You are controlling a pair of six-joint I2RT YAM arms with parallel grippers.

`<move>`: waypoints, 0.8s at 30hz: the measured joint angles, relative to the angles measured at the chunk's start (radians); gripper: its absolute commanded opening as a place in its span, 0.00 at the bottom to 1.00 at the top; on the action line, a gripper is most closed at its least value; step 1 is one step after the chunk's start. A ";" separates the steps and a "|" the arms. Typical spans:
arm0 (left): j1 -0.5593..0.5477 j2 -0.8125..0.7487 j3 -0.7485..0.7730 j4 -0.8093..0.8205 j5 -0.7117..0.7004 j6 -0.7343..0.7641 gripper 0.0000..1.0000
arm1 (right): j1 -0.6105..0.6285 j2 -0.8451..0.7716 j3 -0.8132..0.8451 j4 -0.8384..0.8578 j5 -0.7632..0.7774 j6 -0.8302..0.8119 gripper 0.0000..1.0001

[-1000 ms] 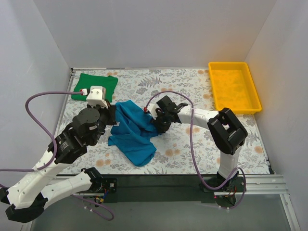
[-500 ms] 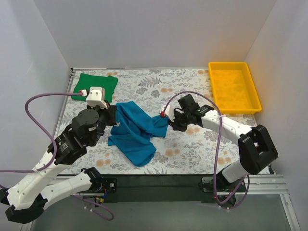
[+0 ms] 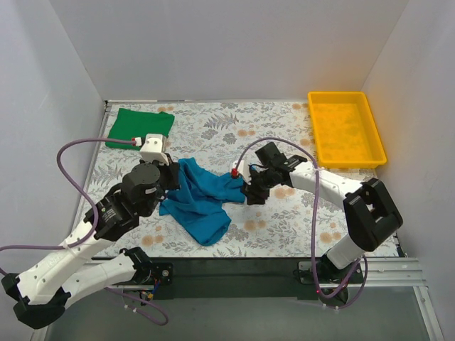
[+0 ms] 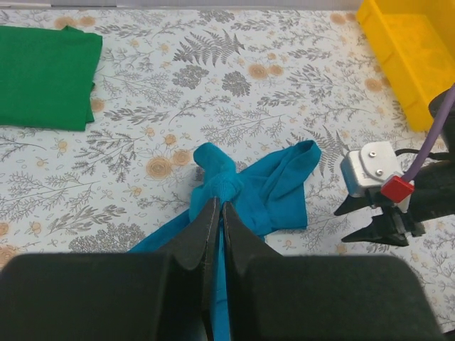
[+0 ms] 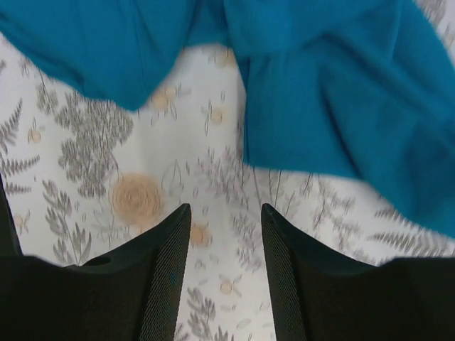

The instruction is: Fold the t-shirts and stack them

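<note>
Right hand (image 5: 225,213) now parted off the teal-blue t-shirt (image 3: 202,206) (its edge drawn rightward), left hand (image 4: 217,209) shifted right

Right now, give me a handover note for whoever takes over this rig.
Left gripper: shut, pinching a bunched fold of the teal-blue t-shirt, which lies crumpled left of centre.
Right gripper: open and empty, just beside that shirt's right edge.
Green t-shirt: folded, in the far left corner.
Done: the green one is folded.
Left: spread and fold the teal-blue one, then stack the two.
</note>
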 measured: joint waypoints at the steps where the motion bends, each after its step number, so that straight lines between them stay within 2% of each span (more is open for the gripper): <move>1: 0.000 -0.008 0.000 -0.001 -0.010 -0.003 0.00 | 0.027 0.021 0.031 0.019 0.003 0.023 0.53; 9: 0.000 -0.068 0.000 -0.053 -0.094 -0.019 0.00 | 0.200 0.253 0.209 0.116 0.143 0.134 0.54; 13: 0.000 -0.071 -0.002 -0.061 -0.104 -0.023 0.00 | 0.227 0.328 0.241 0.120 0.210 0.160 0.53; 17: 0.000 -0.076 -0.013 -0.067 -0.106 -0.025 0.00 | 0.228 0.335 0.259 0.124 0.252 0.177 0.50; 20: 0.000 -0.079 -0.021 -0.068 -0.106 -0.026 0.00 | 0.228 0.335 0.262 0.130 0.277 0.188 0.39; 21: 0.000 -0.079 -0.021 -0.069 -0.106 -0.026 0.00 | 0.227 0.335 0.262 0.131 0.283 0.192 0.30; 24: 0.000 -0.081 -0.021 -0.068 -0.106 -0.029 0.00 | 0.227 0.335 0.262 0.133 0.301 0.197 0.13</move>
